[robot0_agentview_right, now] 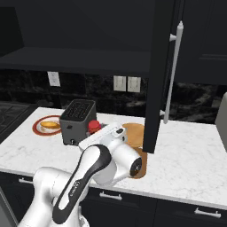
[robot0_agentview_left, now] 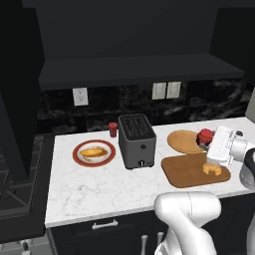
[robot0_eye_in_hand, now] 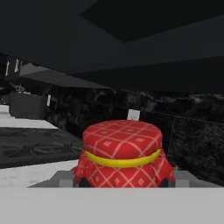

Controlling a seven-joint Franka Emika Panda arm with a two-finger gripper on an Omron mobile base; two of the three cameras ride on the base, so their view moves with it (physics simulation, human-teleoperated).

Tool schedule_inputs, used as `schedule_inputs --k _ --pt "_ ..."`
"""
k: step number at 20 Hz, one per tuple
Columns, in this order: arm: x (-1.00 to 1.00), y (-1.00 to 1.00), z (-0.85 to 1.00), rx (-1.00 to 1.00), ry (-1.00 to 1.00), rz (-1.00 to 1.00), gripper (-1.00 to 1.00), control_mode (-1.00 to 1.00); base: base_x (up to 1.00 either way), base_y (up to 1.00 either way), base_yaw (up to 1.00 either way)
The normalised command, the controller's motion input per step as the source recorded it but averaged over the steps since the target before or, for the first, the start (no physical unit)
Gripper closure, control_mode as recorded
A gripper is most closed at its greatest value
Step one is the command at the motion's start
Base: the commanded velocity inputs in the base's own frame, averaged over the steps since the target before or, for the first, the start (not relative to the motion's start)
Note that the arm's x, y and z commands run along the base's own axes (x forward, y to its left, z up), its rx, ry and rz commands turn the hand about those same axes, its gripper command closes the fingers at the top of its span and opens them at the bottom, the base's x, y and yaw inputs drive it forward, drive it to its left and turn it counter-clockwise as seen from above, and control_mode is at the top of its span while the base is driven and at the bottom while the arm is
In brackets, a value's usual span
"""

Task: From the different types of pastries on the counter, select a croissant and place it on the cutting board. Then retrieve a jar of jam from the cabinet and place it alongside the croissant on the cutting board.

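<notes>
1. White marble-veined counter (robot0_agentview_left: 99, 191) runs beneath a matte black cabinet (robot0_agentview_left: 134, 69) with a long dark shelf; a black veined backsplash carries pale wall outlets (robot0_agentview_left: 166, 90)
2. Landmark: the grey toaster (robot0_agentview_left: 136, 140) stands on the counter, roughly at its middle in the left base view
3. Left of the toaster, a red-rimmed plate (robot0_agentview_left: 94, 153) holds the longer pale-yellow pastry (robot0_agentview_left: 93, 152)
4. Behind the toaster, just beside its left rear corner, stands an all-red cup (robot0_agentview_left: 113, 129)
5. Right of the toaster lies the cutting board (robot0_agentview_left: 187, 172), flat on the counter; a round tan plate (robot0_agentview_left: 183, 141) lies behind it, their edges touching or overlapping
6. The croissant (robot0_agentview_left: 212, 169) rests on the cutting board, at the end far from the toaster
7. The gripper (robot0_agentview_left: 206, 141) hangs right of the toaster, over the tan plate and the rear edge of the cutting board
8. The jar of jam (robot0_eye_in_hand: 123, 153) sits at the gripper, with its red checked cloth top and yellow band close to the hand camera; in the left base view the jar (robot0_agentview_left: 204, 135) appears above the tan plate
9. Jaw state: the fingers clamp the jar, held above the counter
10. In the right base view an open cabinet door (robot0_agentview_right: 160, 75) with a long silver handle (robot0_agentview_right: 172, 71) hangs right of the toaster
</notes>
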Motion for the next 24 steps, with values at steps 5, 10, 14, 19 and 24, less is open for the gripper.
schedule_inputs --k 5,10,14,19,24 --pt "0.06 -0.05 -0.60 -0.06 -0.06 0.13 1.00 -1.00 0.00 0.00 0.00" --pt "0.20 0.00 -0.55 -0.12 0.00 0.04 1.00 -1.00 0.00 0.00 0.00" --pt "0.24 -0.05 -0.40 -0.12 0.02 0.01 1.00 -1.00 0.00 0.00 0.00" --pt "0.32 -0.14 -0.32 -0.03 0.08 0.03 1.00 -1.00 0.00 0.00 0.00" --pt "0.32 -0.09 -0.40 0.00 0.15 0.10 1.00 -1.00 0.00 0.00 0.00"
